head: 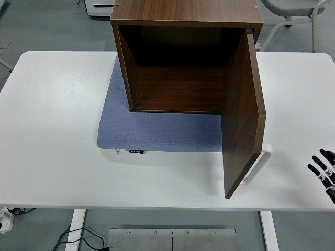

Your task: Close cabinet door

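A dark brown wooden cabinet [186, 57] stands on a blue-grey mat [157, 130] at the table's back middle. Its inside is empty. Its door [242, 117] is hinged on the right and swung wide open toward me, with a white handle [259, 163] on its outer face. My right hand [323, 170] shows at the right edge near the table's front, fingers spread and holding nothing, well to the right of the door. My left arm is out of view.
The white table [52, 130] spreads left and right of the cabinet. A chair base [293, 15] stands behind the table at top right. A white box [99, 8] sits on the floor at top left.
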### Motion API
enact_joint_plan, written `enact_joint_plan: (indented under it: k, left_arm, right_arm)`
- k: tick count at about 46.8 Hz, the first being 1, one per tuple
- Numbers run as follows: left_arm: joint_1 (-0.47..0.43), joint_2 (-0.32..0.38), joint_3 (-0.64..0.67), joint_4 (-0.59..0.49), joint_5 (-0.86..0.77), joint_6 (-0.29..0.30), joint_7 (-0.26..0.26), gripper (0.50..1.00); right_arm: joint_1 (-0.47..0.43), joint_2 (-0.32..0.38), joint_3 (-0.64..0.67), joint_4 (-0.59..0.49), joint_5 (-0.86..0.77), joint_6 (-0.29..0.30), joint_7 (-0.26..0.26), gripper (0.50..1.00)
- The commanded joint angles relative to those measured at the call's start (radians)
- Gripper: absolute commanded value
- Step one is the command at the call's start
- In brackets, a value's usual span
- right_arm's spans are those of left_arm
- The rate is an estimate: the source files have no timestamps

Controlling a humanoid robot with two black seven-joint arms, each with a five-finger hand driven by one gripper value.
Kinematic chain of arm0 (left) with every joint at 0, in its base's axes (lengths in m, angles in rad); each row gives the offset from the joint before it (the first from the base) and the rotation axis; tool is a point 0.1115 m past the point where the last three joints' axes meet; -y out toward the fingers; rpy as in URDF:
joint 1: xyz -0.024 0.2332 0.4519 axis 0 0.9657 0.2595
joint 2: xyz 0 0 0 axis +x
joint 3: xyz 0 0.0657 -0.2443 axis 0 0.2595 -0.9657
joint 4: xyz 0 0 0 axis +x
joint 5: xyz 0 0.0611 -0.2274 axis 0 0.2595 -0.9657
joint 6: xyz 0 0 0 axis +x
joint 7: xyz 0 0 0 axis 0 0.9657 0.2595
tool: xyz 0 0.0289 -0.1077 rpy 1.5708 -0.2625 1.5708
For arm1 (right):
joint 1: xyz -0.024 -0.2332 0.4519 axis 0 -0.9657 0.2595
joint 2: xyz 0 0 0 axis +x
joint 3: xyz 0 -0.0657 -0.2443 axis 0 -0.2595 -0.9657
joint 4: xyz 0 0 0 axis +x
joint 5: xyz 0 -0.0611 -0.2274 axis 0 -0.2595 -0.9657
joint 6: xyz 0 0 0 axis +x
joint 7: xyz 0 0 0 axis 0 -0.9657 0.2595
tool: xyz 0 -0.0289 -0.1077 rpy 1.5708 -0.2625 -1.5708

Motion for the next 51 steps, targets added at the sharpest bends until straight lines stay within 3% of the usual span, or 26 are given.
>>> enact_joint_plan:
  k: [1,25,51]
  left_arm:
    - [0.000,0.000,0.000,0.000,0.000,-0.001,0.000,1.000]
    - [0.000,0.000,0.000,0.000,0.000,-0.001,0.000,1.000]
    - [-0.002,0.000,0.000,0.000,0.000,-0.001,0.000,1.000]
  right_arm:
    - [-0.007,0.013,-0.003,0.018,-0.027,0.000,0.000,1.000]
    - [-0.029,0.119,-0.066,0.062,-0.144,0.000,-0.007,1.000]
    - [0.005,0.155,-0.120,0.062,-0.188,0.000,-0.018,1.000]
